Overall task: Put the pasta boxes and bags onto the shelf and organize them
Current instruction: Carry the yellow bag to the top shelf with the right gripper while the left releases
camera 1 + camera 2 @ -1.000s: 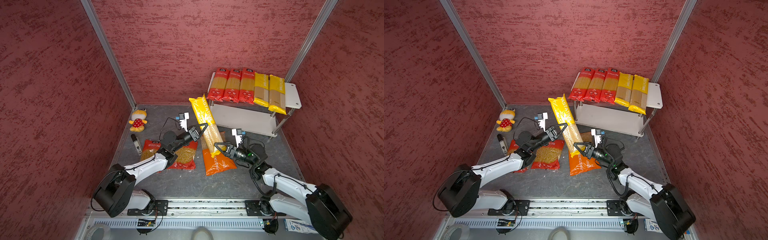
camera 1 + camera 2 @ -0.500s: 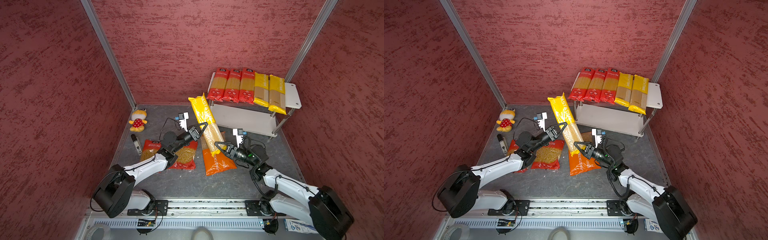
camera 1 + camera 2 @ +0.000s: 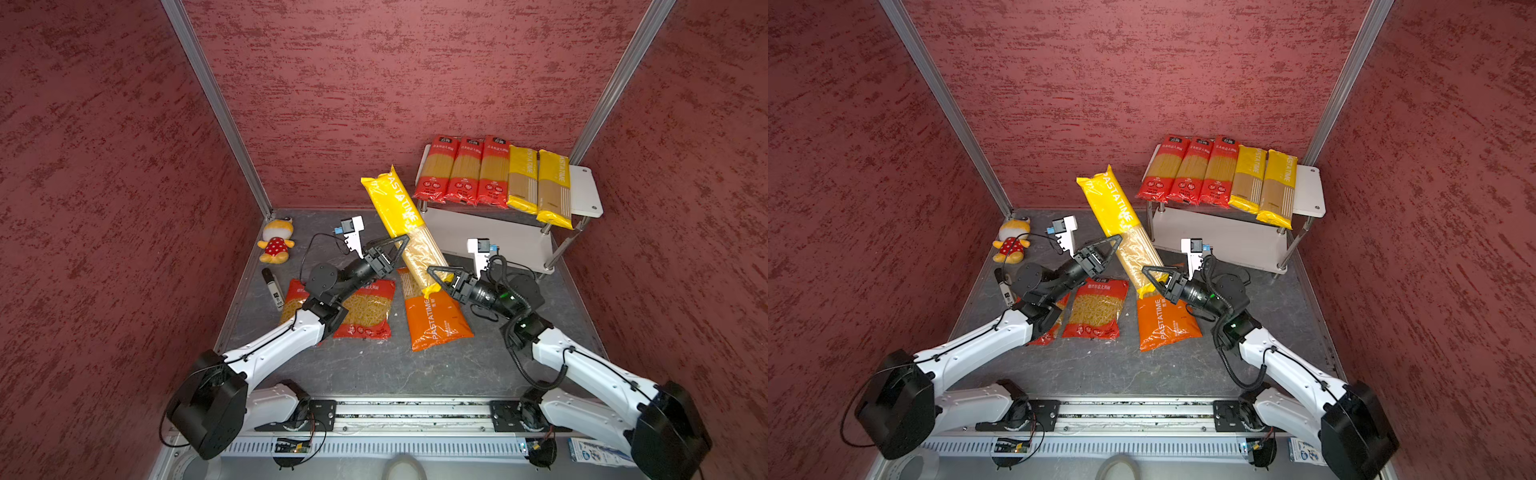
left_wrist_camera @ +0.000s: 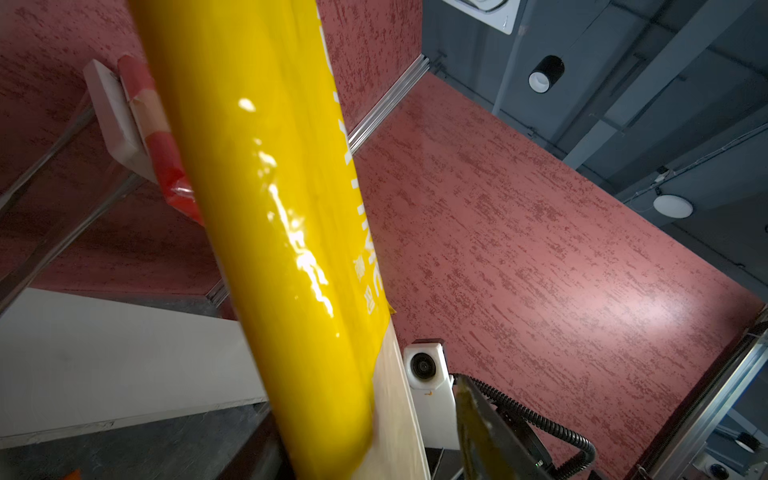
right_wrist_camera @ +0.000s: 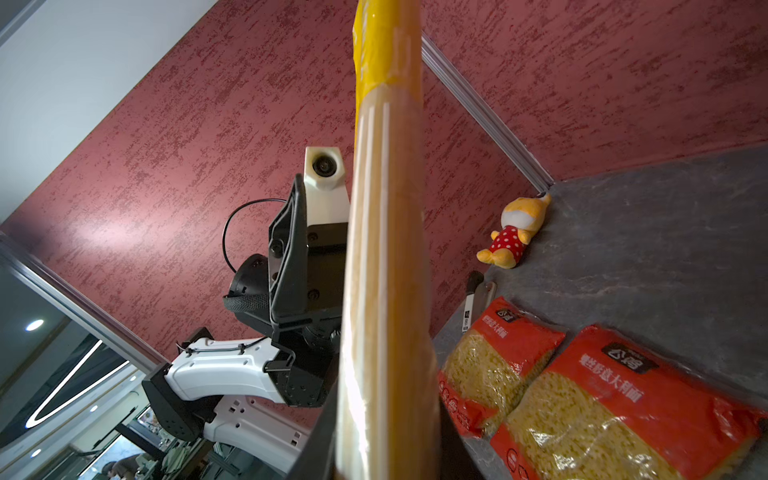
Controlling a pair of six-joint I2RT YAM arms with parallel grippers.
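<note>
Yellow plush is lying in the far left corner of the desk, with a marker just in front of it. Next, two red curly-pasta bags are lying flat side by side on the desk. The left hand is sitting at the middle of the tilted yellow bag with its jaws parted. In the right wrist view its finger is standing clear of the bag's side. That bag is leaning up in the air, its top end pointing to the back left and its lower end hanging over the orange bag, which is lying flat on the desk. The right hand is clamping that lower end. Further right, the shelf is standing by the back wall. Its top board is carrying three red spaghetti bags and two yellow bags, all side by side and touching.
</note>
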